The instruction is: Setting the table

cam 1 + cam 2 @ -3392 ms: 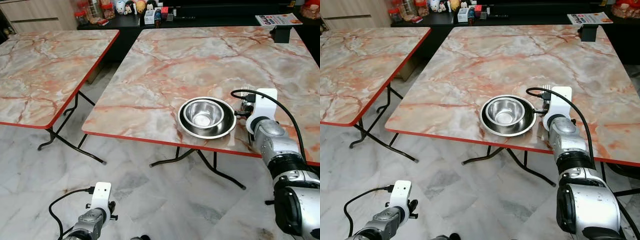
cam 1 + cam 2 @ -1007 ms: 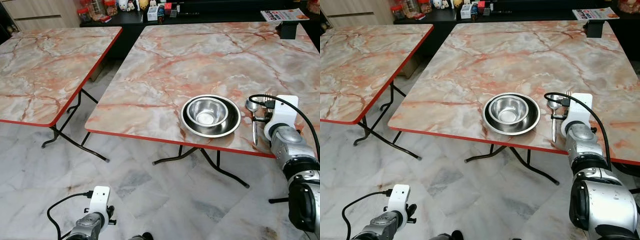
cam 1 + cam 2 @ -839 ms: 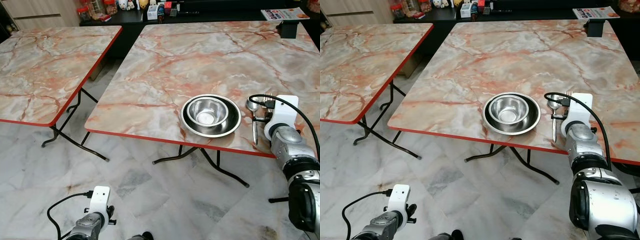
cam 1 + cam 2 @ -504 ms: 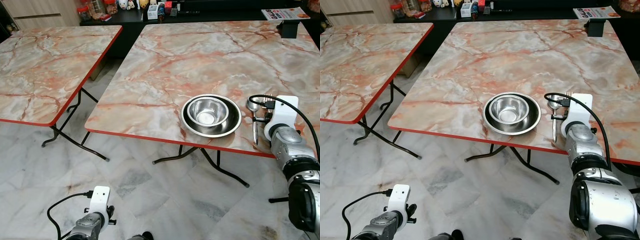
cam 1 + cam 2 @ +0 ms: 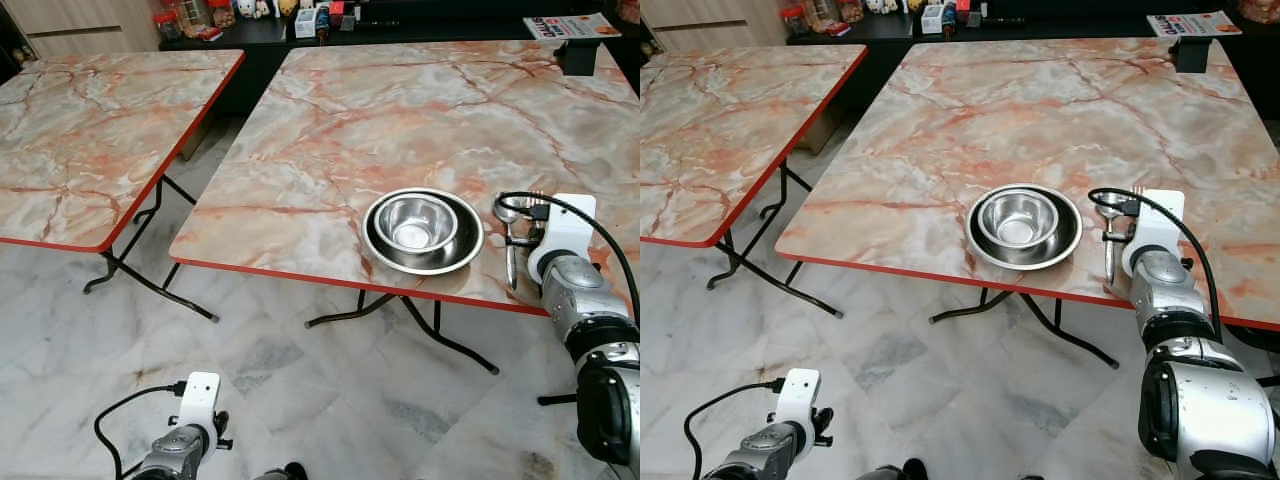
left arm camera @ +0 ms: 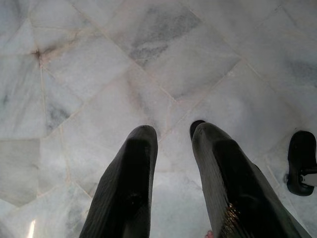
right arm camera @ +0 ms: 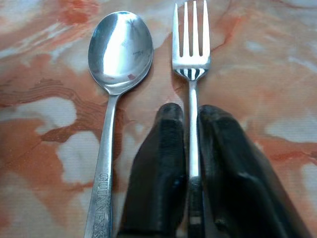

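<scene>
On the near right part of the marble-patterned desk (image 5: 400,110) with its red edge, a steel bowl (image 5: 418,224) sits inside a wider steel plate (image 5: 374,245), close to the front edge. Just to the right of the plate lie a spoon (image 7: 115,69) and a fork (image 7: 190,54), side by side and parallel, the spoon between the plate and the fork, both with their heads pointing away from the robot.

The right gripper (image 7: 189,116) rests low over the desk at the fork's handle. Its 2 black fingers (image 7: 161,163) are clenched on the handle, 1 on each side, with the tines and neck sticking out past the fingertips. The spoon lies free just beside the gripper, its handle stamped with lettering. In the head views the white wrist block of the right arm (image 5: 565,230) covers most of the fork.

The left gripper (image 6: 173,136) hangs idle low over the pale marble floor (image 6: 89,59), its 2 fingers spread apart with floor showing between them.

A 2nd desk (image 5: 90,130) of the same pattern stands to the left, apart from the first. A magazine (image 5: 570,25) lies on the dark cabinet beyond the far right corner of the desk.
</scene>
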Robot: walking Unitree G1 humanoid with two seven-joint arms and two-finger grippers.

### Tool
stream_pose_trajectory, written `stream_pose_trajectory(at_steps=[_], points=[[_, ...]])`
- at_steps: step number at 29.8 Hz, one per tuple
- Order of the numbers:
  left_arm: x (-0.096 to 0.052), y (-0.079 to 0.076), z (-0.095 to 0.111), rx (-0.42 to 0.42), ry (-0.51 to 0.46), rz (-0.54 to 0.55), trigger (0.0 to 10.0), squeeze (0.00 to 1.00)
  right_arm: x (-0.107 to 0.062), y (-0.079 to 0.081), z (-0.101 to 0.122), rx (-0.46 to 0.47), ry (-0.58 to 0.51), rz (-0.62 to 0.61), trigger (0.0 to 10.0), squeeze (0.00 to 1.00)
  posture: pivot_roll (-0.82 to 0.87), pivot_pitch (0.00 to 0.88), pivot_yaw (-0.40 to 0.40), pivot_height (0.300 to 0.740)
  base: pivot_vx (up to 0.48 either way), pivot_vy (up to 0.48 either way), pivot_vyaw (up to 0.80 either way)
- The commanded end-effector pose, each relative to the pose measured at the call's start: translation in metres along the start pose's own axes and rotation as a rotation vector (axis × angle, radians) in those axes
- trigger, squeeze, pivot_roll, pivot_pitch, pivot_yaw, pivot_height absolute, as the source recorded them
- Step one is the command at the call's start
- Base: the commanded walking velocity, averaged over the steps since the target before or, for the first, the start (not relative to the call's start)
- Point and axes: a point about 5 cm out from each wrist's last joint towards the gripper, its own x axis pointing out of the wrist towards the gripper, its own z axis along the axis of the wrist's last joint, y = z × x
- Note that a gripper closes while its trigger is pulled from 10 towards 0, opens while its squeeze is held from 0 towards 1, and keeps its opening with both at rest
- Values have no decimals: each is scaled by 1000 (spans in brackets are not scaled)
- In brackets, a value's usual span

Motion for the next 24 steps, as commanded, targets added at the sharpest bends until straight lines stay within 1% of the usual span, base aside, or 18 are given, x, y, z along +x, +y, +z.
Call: stream_pose_trajectory(at_steps=[1,24], points=[[-2,8,-4,17,12,18,10000,0,0,1,-5,8,12,-1,10000,1000,-35,128,127,740,0,0,0],[-1,8,-2,17,6,15,10000,0,0,3,-3,8,5,5,10000,1000,-33,121,122,740,0,0,0]])
